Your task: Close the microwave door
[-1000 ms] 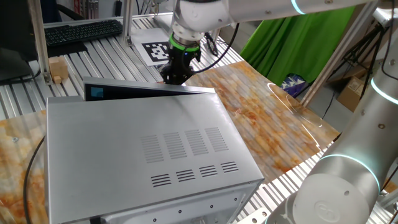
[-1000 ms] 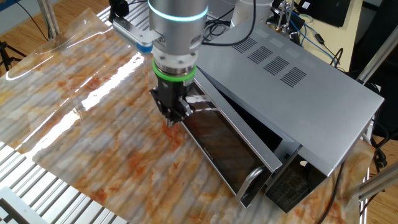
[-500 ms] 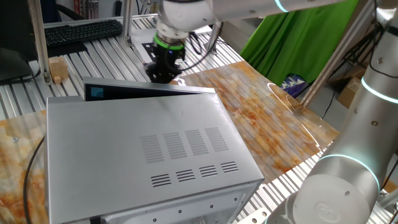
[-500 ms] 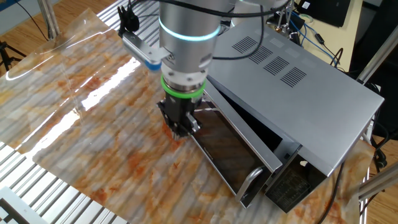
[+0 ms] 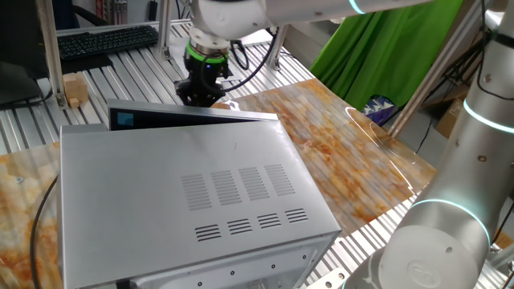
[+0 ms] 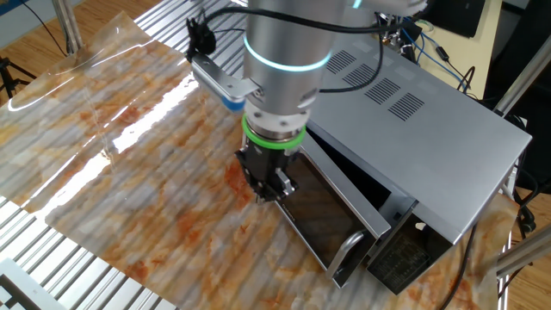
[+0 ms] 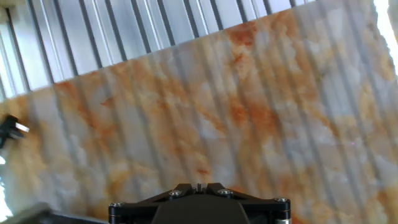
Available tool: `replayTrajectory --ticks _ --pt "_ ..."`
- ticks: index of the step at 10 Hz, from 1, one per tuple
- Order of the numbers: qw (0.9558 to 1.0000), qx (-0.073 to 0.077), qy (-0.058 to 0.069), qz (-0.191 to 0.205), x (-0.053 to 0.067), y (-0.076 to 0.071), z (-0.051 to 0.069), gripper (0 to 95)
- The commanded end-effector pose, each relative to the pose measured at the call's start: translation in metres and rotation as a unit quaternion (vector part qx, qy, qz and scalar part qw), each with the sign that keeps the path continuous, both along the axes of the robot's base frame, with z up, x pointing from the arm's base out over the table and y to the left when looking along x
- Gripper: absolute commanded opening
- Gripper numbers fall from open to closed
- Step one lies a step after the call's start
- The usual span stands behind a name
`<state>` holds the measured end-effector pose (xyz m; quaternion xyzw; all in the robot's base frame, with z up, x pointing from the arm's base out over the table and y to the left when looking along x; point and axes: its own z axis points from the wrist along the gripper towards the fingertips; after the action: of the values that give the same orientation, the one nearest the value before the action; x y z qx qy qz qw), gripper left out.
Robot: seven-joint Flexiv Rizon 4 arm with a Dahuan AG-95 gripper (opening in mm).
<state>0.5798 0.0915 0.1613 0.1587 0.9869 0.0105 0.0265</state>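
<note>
Close in front of the outer face of the door (image 6: 323, 207), the gripper (image 6: 269, 185) sits low beside the microwave (image 5: 193, 193), whose door stands ajar at its front. The jaws are closed. A glancing contact could let the fingers slide off the panel's edge, leaving it unlatched.

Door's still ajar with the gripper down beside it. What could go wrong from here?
1. The gripper sits low in front of the microwave door, near the hinge end, far from the handle; pushing there may slip along the panel rather than swing it shut.
2. A hard push could shove the whole microwave across the smooth table cover.
3. The hand view shows only the table cover, so contact can't be checked there.
</note>
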Motion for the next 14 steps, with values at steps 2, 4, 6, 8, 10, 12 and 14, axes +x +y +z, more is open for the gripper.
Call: replayTrajectory --ticks 2,4,6,8,10,12,14 --pt "1.0 -0.001 0.0 -0.01 0.0 0.012 -0.001 0.0" --pt "0.9999 -0.001 0.001 -0.015 0.002 0.021 0.0 0.0" --pt "0.9999 0.0 0.003 -0.012 0.001 0.025 -0.001 0.0" --pt "0.9999 0.002 0.007 -0.012 0.0 0.027 0.001 0.0" --pt "0.9998 0.002 0.008 -0.015 -0.005 0.032 0.005 0.0" --pt "0.9998 0.003 0.009 -0.018 -0.013 0.038 0.013 0.0" --pt "0.9998 0.004 0.009 -0.019 -0.021 0.044 0.02 0.0"
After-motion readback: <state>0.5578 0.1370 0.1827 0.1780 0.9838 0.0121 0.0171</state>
